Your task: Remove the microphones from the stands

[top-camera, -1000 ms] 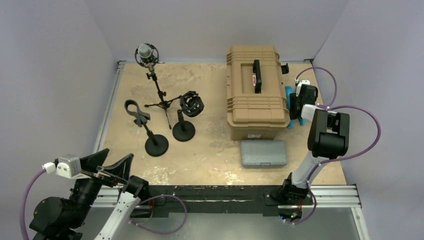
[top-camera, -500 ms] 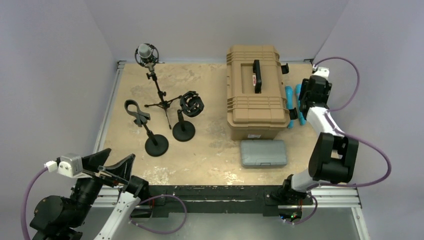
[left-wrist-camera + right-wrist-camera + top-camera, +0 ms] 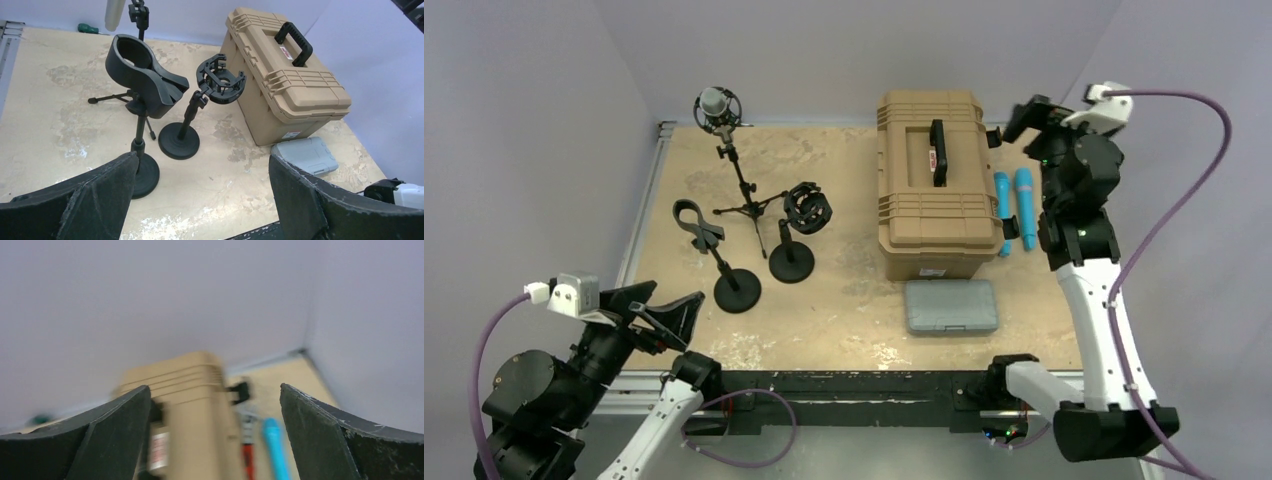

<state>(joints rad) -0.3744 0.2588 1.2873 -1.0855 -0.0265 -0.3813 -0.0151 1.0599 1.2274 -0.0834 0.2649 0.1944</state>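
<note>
The left hand (image 3: 201, 161) is raised high at the near left edge of the table (image 3: 854, 295), its fingers spread wide and holding nothing. It looks out over two empty stands: a clip holder (image 3: 142, 80) on a round base and, just beside it, a shock-mount ring (image 3: 221, 82) on another. The right hand (image 3: 1035, 118) is raised high at the far right, likewise open and empty, above the tan case (image 3: 934, 185) and two blue cylinders (image 3: 1014, 205) lying beside it. A grey box (image 3: 951, 305) lies in front of the case. The microphone (image 3: 715, 103) rests in its cradle atop the tripod stand (image 3: 746, 195) in the far left corner, well apart from both hands, so I judge the task to be at the approach, with no grasp begun. The left hand looks better placed. It would need to travel forward past the two empty stands without knocking them, then close on the microphone body and lift it clear without tipping the tripod.
</note>
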